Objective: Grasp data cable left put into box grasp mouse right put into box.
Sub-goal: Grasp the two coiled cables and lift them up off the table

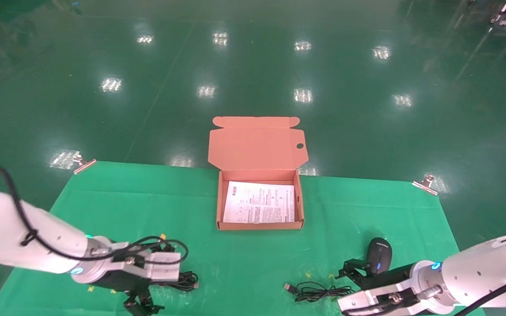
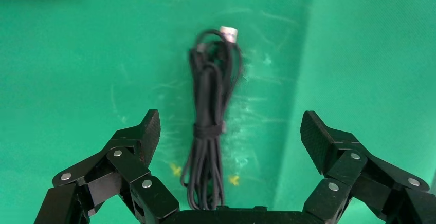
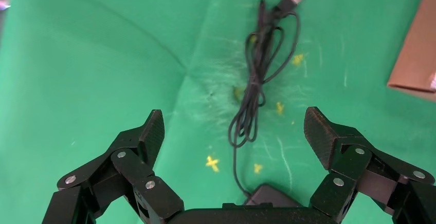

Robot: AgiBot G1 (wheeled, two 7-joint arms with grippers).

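The orange-brown box [image 1: 220, 206] stands open at the middle of the green table, its lid folded back and a printed sheet [image 1: 259, 202] lying inside. The data cable [image 2: 208, 131], a black looped bundle with a silver plug [image 2: 228, 33], rests on the cloth between the fingers of my left gripper [image 2: 231, 136], which is open and apart from it. In the head view this gripper [image 1: 143, 303] is at the near left. The black mouse [image 1: 379, 254] lies near right, its thin cord [image 3: 257, 70] gathered in loops. My right gripper [image 3: 234, 136] hovers open over the mouse's front edge [image 3: 270, 196].
The table's green cloth lies below both grippers. Metal clips [image 1: 84, 164] [image 1: 424, 183] hold the cloth at the far corners. A corner of the box [image 3: 416, 54] shows in the right wrist view. Small yellow marks [image 3: 212, 163] dot the cloth.
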